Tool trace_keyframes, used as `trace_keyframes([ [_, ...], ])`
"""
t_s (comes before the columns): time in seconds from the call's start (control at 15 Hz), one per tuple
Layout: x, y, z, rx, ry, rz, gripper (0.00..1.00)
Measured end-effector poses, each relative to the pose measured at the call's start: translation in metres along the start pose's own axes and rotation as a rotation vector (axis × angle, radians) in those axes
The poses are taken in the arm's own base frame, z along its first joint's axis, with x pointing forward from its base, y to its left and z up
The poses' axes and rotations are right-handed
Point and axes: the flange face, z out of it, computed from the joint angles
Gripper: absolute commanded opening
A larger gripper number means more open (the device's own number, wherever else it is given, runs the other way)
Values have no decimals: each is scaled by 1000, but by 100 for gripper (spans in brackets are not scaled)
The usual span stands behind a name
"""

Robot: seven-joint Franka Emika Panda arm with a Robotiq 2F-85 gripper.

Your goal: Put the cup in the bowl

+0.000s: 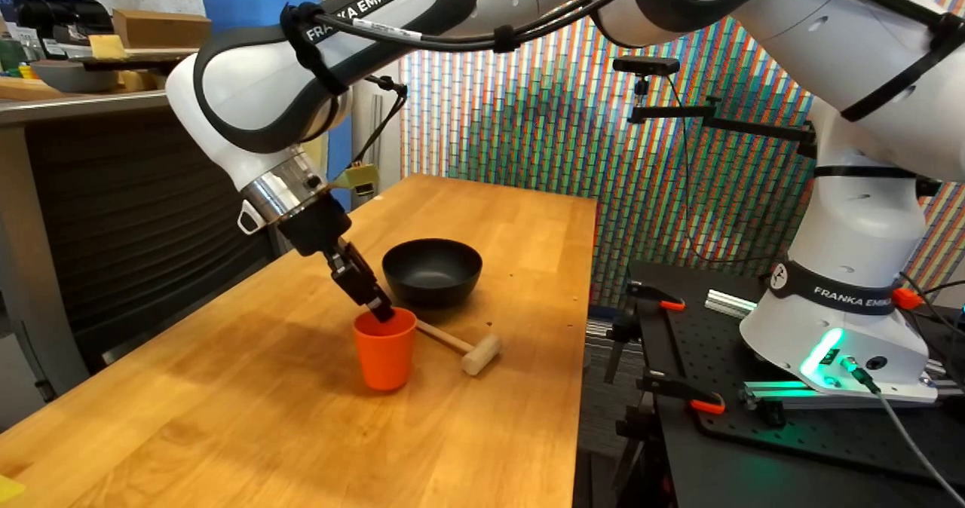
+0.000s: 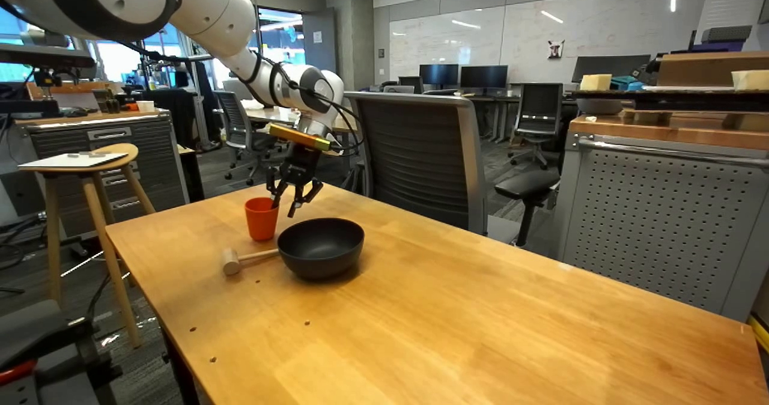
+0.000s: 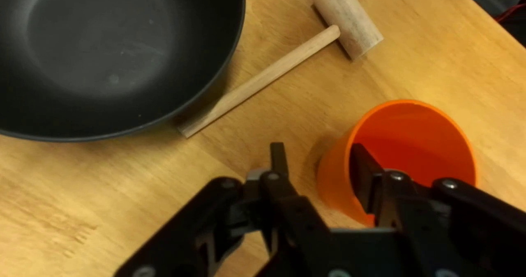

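Pincer (image 3: 318, 160) spread, gripping nothing. Cup (image 3: 411, 145) upright on the table (image 3: 82, 186), its near wall between my fingers (image 3: 279, 162), one inside. My slanted approach could tip it as I close; a shallow rim bite may slip. Bowl (image 3: 102, 55) sits near my outer finger; carrying low might strike its rim or drag the mallet (image 3: 263, 79).

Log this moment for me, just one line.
cup: upright on table, outside bowl; end effector: open, one finger at cup mouth; wooden mallet: lying beside bowl; status: cup not yet placed
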Motion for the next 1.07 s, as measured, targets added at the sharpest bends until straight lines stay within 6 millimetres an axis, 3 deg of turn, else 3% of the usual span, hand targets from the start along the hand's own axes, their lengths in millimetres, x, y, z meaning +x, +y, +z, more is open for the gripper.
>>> trace_keyframes([
  [0.13,2,-2,0,20,-22,-29,0],
  [0.47,2,-6,-7,51,-49,-82,2],
  [0.6,-3,2,-20,37,-28,-61,2],
  [0.8,-37,34,-70,-32,56,44,2],
  [1.07,-117,83,-139,-96,150,240,2],
])
